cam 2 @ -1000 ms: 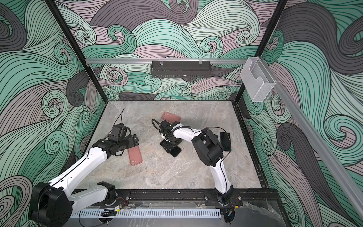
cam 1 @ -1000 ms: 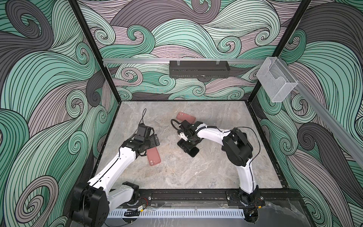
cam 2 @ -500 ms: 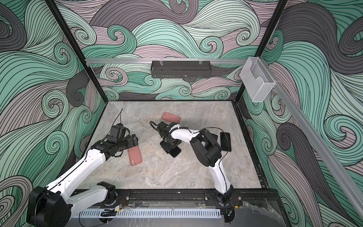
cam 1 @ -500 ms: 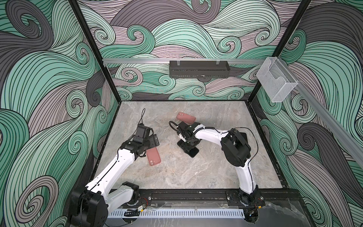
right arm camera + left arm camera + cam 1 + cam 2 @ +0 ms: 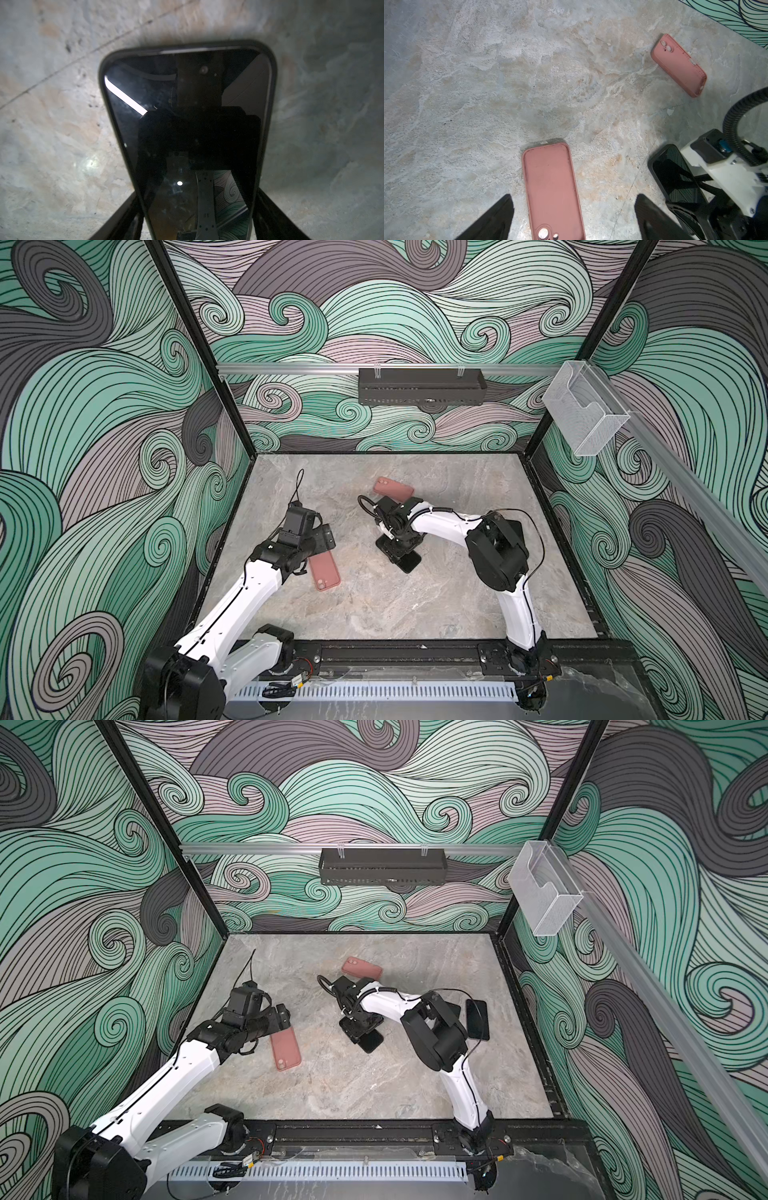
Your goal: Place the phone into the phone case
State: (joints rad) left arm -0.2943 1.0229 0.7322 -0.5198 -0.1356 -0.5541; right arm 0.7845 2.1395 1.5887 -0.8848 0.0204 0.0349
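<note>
Phone (image 5: 187, 135) edges meet right tool (image 5: 196, 195), table (image 5: 52, 124) open beyond.

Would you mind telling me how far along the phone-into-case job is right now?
Done: nothing is cased yet; the pink case lies empty, open side up. In hand: the right gripper clamps the black phone by its long edges, screen up on the table; the left gripper hovers open over the case. Left: lift, carry across, press in.

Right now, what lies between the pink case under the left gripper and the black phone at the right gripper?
Only bare table, seen in the left wrist view and both top views; one left gripper finger hangs over it.
</note>
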